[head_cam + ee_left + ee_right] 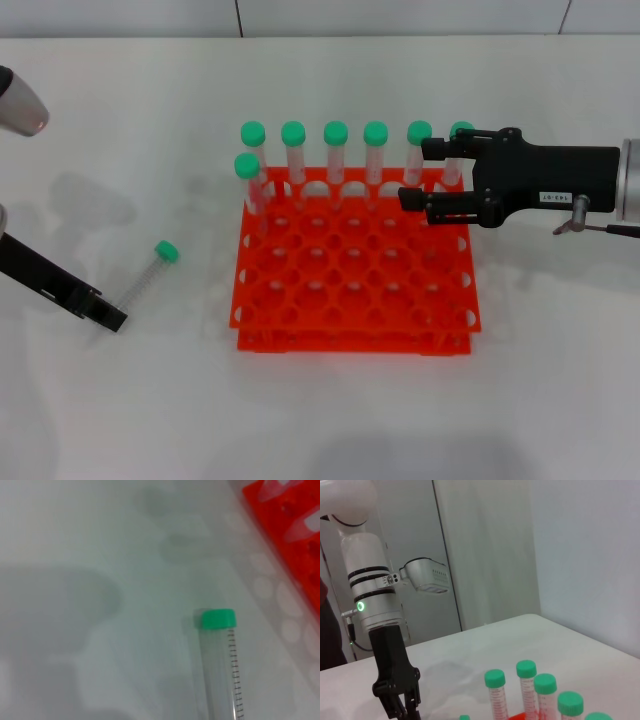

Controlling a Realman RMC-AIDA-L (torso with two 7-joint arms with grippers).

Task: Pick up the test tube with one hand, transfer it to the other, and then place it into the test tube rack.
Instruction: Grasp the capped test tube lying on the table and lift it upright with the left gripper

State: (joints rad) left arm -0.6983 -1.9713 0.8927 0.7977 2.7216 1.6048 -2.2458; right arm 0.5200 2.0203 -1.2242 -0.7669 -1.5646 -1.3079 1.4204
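The test tube [145, 277], clear with a green cap, lies on the white table left of the orange-red test tube rack [350, 300]. The left wrist view shows its cap end [217, 619] close up. My left gripper [112, 318], black and unlabelled, is low over the table at the tube's bottom end. It shows in the right wrist view [402, 705] with its fingers slightly apart. My right gripper [413, 173], black with a white label, hovers open and empty over the rack's back right corner.
Several other green-capped tubes [335, 150] stand in the rack's back row, and one [248, 180] stands at the left end of the second row. They also show in the right wrist view [527, 690]. The rack's edge [280, 540] lies near the lying tube.
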